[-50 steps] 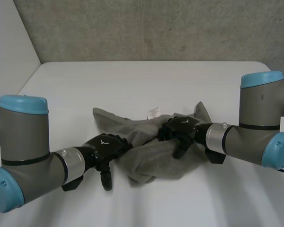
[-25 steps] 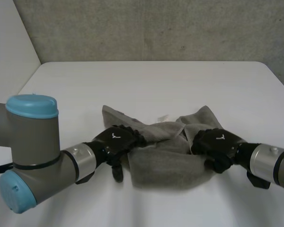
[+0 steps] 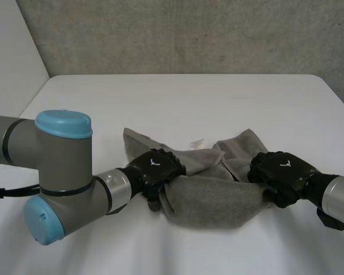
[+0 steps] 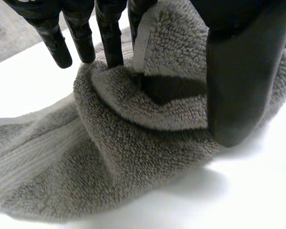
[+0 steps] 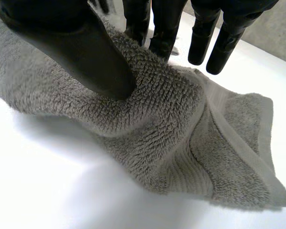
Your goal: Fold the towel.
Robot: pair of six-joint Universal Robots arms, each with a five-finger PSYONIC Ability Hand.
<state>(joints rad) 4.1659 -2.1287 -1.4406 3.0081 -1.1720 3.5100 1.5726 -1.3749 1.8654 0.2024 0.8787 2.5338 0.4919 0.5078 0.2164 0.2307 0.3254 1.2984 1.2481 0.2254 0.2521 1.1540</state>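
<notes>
On white table [image 3: 178,97], near side, left to right. Left hand [image 3: 155,168]: thumb and fingers still open around a folded hem, left end of towel [image 3: 215,197]. Towel: grey terry, rumpled, lying between both hands. Right hand [image 3: 284,171]: thumb clamping the right end against its fingers. Handling, judged — soft, light, limp, sags wherever unsupported; take hold at corners or hemmed edges.

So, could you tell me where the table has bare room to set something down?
The far half of the table, between the towel and the wall, is bare. The near middle is crowded: the left hand is still open around one end of the towel and the right hand pinches the other.
</notes>
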